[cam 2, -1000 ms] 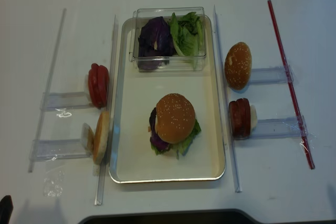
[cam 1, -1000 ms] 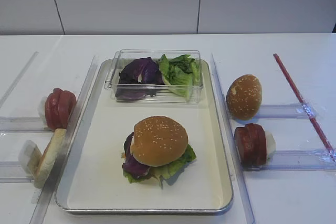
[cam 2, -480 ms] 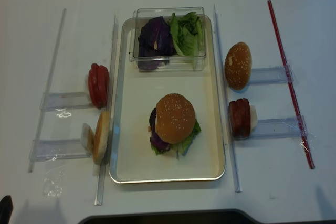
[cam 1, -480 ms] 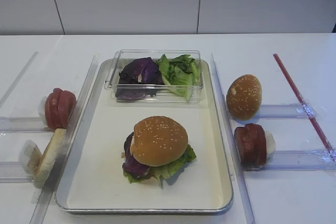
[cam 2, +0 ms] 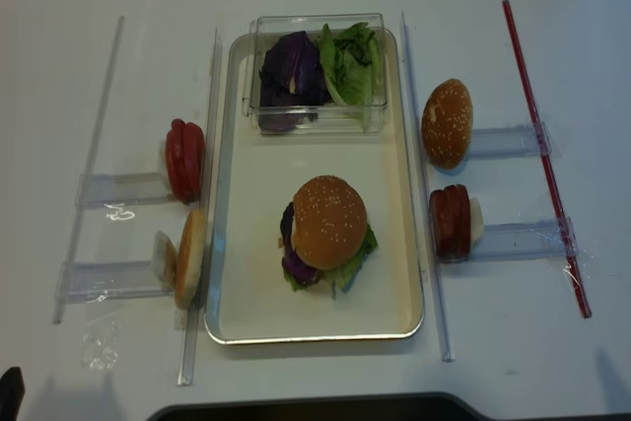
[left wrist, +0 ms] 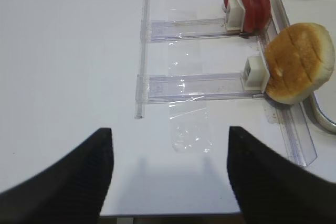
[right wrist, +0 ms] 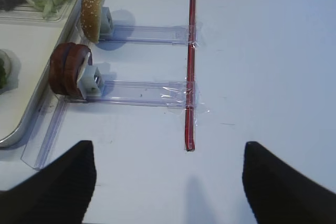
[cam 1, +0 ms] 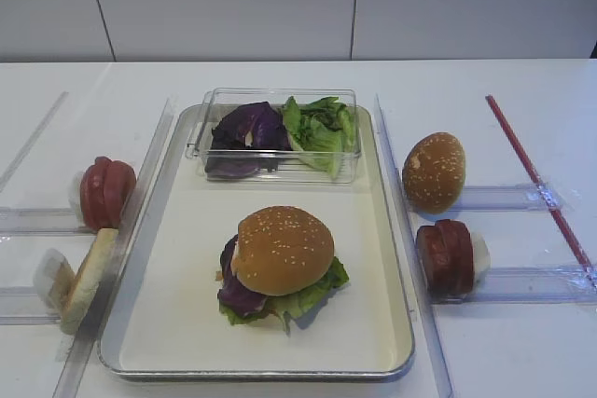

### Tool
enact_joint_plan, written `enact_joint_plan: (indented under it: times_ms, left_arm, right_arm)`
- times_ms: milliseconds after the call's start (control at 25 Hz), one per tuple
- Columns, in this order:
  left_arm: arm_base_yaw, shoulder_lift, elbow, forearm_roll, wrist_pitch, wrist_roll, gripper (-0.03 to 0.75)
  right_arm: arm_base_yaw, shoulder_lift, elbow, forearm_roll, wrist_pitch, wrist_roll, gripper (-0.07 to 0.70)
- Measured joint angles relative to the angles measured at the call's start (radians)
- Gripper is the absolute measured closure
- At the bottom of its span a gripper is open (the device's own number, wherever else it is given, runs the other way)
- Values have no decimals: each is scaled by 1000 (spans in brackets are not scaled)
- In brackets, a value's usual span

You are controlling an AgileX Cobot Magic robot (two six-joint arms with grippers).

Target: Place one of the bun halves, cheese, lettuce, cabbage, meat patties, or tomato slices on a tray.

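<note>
Both the left tool (left wrist: 168,177) and right tool (right wrist: 168,182) gape wide, gripping nothing.

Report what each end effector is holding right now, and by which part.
Nothing is held. The right end effector and left end effector both stand open over bare table; the sesame bun top already sits on the stack.
</note>
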Motion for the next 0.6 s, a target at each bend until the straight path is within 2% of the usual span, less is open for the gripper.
enact_joint_plan:
  times_ms: [600]
  left_arm:
    - [0, 0, 0, 0, 0, 0, 246]
  right_arm:
    - [0, 0, 0, 0, 0, -3, 29]
